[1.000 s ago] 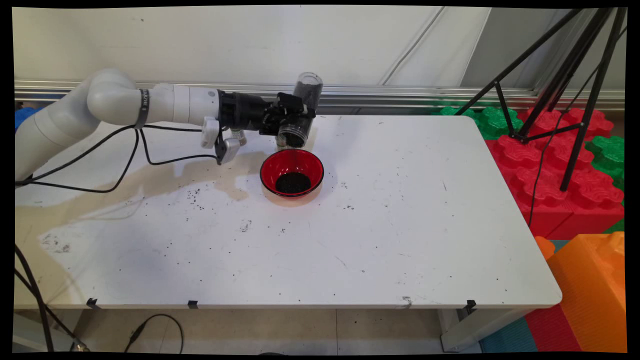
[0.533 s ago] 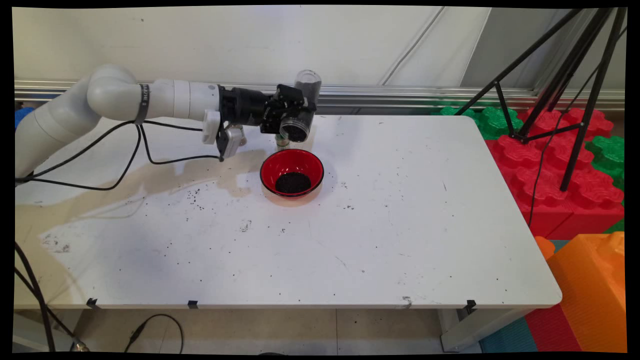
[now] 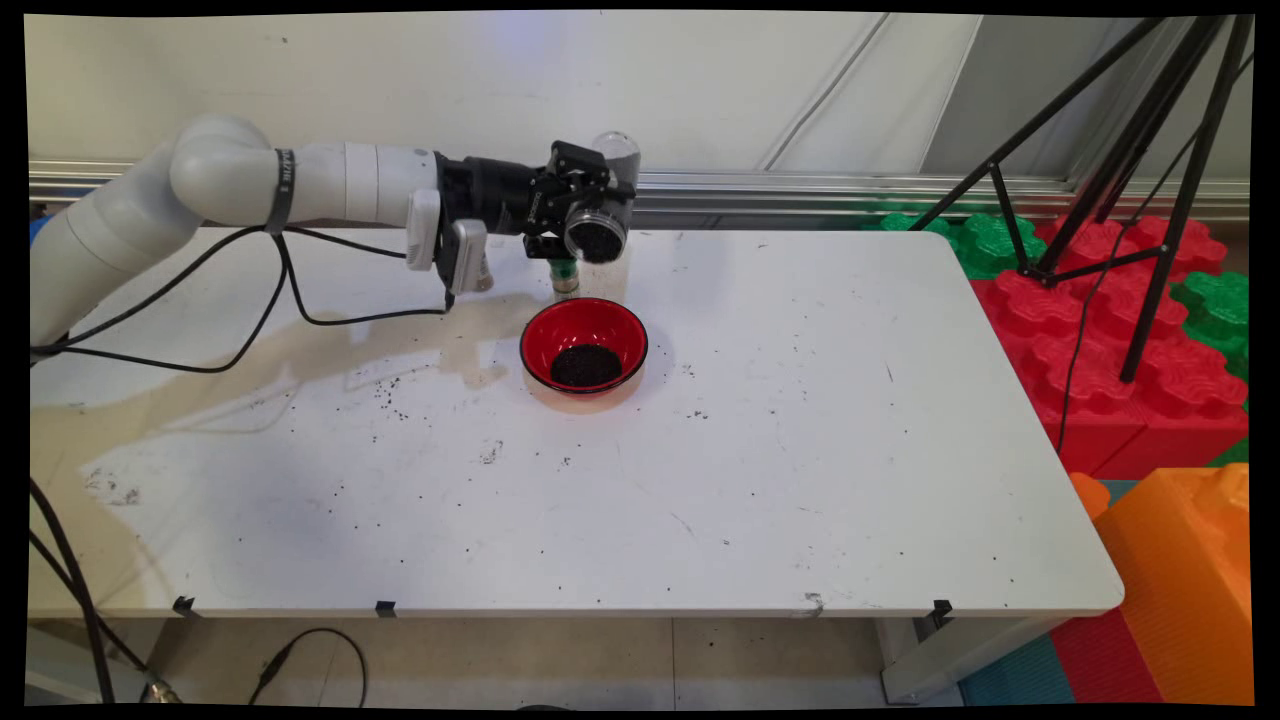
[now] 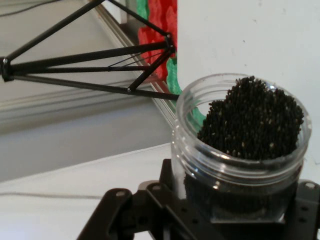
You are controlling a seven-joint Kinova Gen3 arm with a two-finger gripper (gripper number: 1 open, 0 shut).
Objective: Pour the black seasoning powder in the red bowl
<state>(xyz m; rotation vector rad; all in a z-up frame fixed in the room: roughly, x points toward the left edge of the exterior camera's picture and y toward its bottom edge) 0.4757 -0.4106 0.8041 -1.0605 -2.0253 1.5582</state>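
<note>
A clear plastic jar (image 3: 598,228) with a threaded, lidless mouth is clamped in the black gripper (image 3: 572,212) above the far middle of the white table (image 3: 800,450), tipped nearly onto its side with its mouth facing the near side. Fine black grains (image 4: 252,120) fill it and lie heaped up to the rim. At about 6 o'clock from the jar, close by, a red bowl (image 3: 584,345) stands upright on the table with a small dark heap of the same grains in its bottom.

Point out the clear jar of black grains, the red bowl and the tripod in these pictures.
clear jar (image 4: 240,150), hand view, on its threaded neck.
red bowl (image 3: 545,335), main view, on its inner left wall.
tripod (image 3: 1165,215), main view, on one black leg.
</note>
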